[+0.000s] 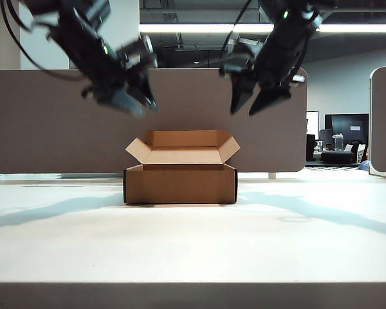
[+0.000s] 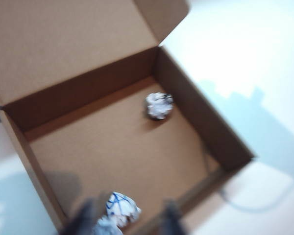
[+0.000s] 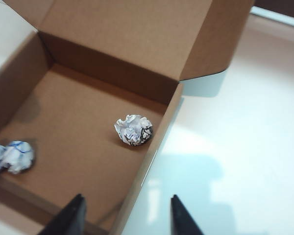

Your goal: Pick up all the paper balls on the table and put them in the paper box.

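Hovering above the paper box [image 1: 180,183], both grippers hang clear of its flaps: the left gripper [image 1: 130,100] at about ten o'clock of the box, the right gripper [image 1: 256,100] at two o'clock. Each shows its fingers parted with nothing between them. Inside the box lie the paper balls: one [image 3: 133,130] near the right wall, two more [image 2: 118,211] huddled at the near left corner. The table [image 1: 193,251] shows no wads left, so the job looks finished. A likely risk is an arm clipping a raised flap in withdrawing and shifting the box. The partition panel [image 1: 45,122] stands behind, at twelve o'clock.
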Robot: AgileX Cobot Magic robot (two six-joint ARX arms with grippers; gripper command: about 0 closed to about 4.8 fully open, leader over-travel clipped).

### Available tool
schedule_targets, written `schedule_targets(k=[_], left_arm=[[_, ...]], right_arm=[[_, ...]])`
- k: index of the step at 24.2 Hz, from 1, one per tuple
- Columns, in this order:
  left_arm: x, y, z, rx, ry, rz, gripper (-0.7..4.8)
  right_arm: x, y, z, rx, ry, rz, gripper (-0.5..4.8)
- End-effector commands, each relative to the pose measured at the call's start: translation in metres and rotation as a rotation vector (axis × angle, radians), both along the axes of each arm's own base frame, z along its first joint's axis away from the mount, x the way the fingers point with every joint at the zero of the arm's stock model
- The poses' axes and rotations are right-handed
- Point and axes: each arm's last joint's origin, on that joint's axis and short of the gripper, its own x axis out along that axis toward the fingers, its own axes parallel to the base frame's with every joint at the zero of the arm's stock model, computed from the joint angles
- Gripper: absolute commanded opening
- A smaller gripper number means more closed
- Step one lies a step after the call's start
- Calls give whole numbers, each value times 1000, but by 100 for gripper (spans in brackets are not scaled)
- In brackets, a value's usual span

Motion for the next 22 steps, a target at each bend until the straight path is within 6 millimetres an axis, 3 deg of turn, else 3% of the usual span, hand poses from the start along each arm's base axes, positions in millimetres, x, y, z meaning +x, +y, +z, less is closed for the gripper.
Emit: schedule_targets(k=[1,2,3,4,9,10,13,16,22], left_arm=[[-29,8,36,-2,7,-5,36],[-38,11,44,4,17,5,11],[-54,16,57,24,28,25,-6],[-66,19,67,41,38,39,-6],[-105,30,84,50,40,36,-6],[-121,35,85,50,24,44,-6],[-156,47,81,51,4,56,-6],[-206,63,61,56,-12,75,-6],[-253,78,30,10,-67,116,-6]], right_arm=[[-21,-6,39,71,-47,-11,114],[-27,-8,47,81,-55,-2,99],[-41,-11,63,94,-62,16,24],[-52,-14,74,100,-58,28,10],[-89,-25,96,90,0,49,-1],[-101,-29,103,80,18,51,-1],[-125,-37,112,51,66,79,-1],[-159,-49,125,61,52,78,-2],[-209,-66,115,106,-18,65,3]])
